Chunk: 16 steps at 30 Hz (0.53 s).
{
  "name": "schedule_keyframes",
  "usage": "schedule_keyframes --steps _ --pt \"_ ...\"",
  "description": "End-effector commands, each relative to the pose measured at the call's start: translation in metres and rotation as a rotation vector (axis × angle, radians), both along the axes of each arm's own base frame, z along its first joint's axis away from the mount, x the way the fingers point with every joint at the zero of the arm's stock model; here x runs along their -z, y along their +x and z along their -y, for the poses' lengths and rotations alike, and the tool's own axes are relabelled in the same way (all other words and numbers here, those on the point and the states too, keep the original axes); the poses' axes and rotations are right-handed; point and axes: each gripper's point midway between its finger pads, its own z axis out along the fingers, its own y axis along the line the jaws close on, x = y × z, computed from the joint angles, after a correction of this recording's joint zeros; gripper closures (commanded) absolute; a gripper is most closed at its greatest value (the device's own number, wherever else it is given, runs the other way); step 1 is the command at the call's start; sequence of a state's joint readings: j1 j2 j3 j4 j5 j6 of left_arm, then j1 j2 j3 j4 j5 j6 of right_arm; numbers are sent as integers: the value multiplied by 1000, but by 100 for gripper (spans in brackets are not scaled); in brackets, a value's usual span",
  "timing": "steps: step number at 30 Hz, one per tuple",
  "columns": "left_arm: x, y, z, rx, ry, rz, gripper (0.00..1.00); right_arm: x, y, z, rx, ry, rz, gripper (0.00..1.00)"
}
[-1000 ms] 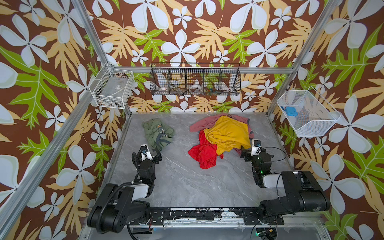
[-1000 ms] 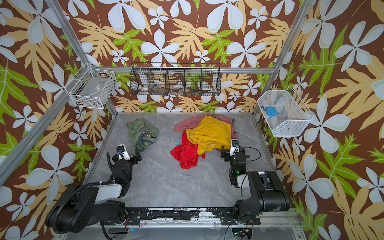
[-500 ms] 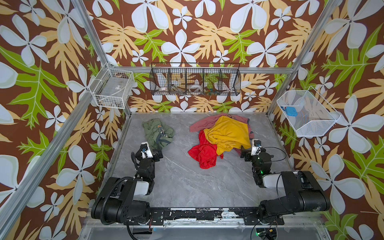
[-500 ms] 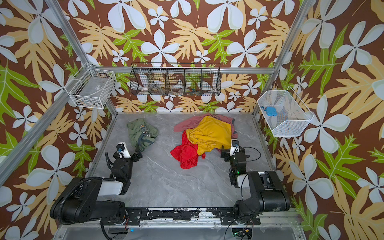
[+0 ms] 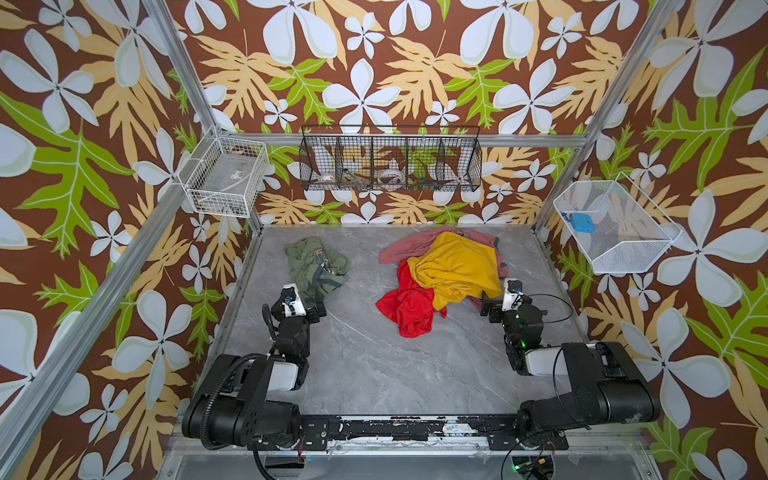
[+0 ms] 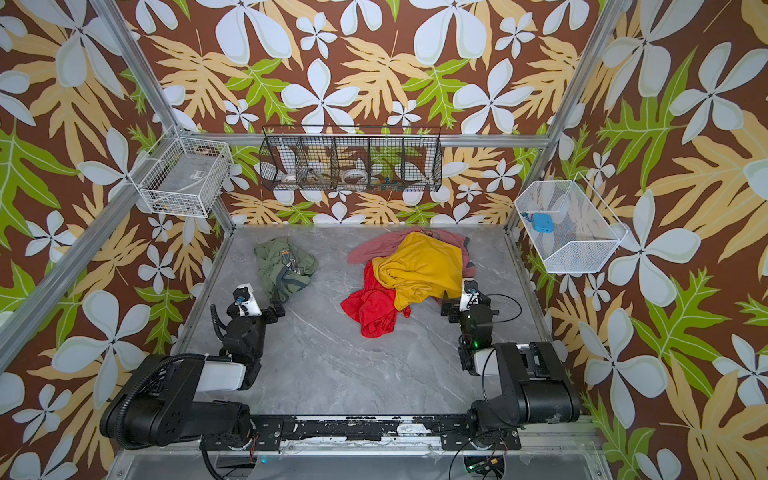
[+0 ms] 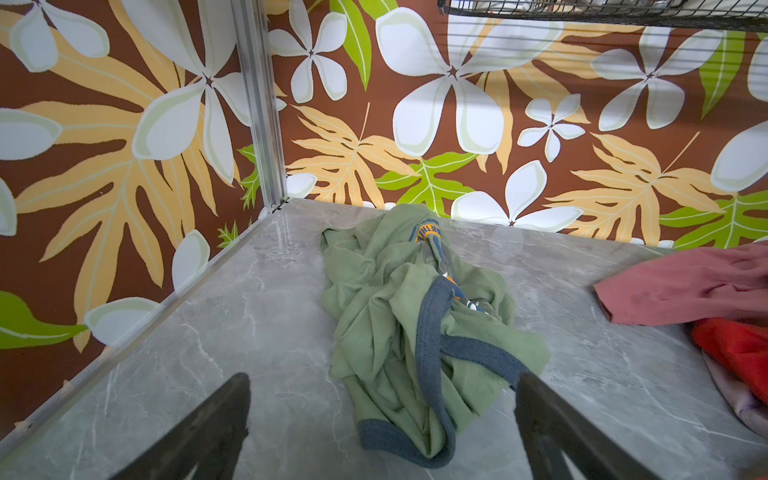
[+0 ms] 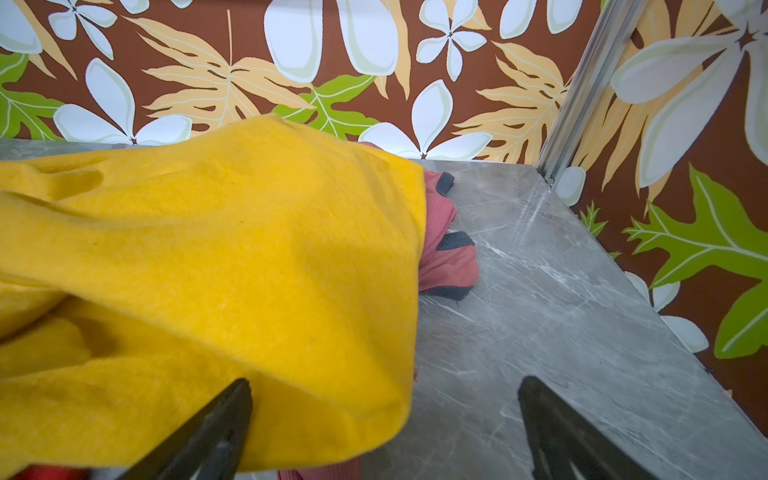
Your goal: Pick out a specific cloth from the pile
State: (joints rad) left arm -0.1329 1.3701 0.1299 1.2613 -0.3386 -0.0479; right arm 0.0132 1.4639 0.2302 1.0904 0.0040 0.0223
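Observation:
The cloth [image 5: 316, 266] [image 6: 284, 266] [image 7: 415, 324], olive green with grey-blue trim, lies crumpled at the back left of the table, apart from the pile. My left gripper [image 5: 309, 306] [image 6: 268, 311] [image 7: 382, 378] is open just in front of it. In the left wrist view the cloth's near hem reaches in between the fingers. The pile [image 5: 453, 266] [image 6: 419, 270] has mustard yellow on top, red in front and dusty pink behind. My right gripper [image 5: 496, 306] [image 6: 455, 309] [image 8: 384, 381] is open at the pile's near right edge, holding nothing. The yellow cloth [image 8: 208, 270] laps over one finger's side.
The grey marble table [image 5: 374, 365] is walled by flowered panels and metal posts. A black wire basket [image 5: 390, 160] hangs on the back wall. A white wire basket [image 5: 226, 178] hangs at the left and another white basket [image 5: 611, 228] at the right.
My left gripper has shifted slightly toward the olive-green cloth. The cloths and the right arm have not visibly moved.

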Motion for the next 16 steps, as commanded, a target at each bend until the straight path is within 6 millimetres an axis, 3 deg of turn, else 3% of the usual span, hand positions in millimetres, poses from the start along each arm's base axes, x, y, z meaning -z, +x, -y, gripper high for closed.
schedule_keyframes --steps 1,16 --pt "-9 1 0 -1 -1 37 0 -7 1 0 0 7 27 0" --pt "-8 2 0 4 -8 31 0 -7 1 0 0 7 28 0"
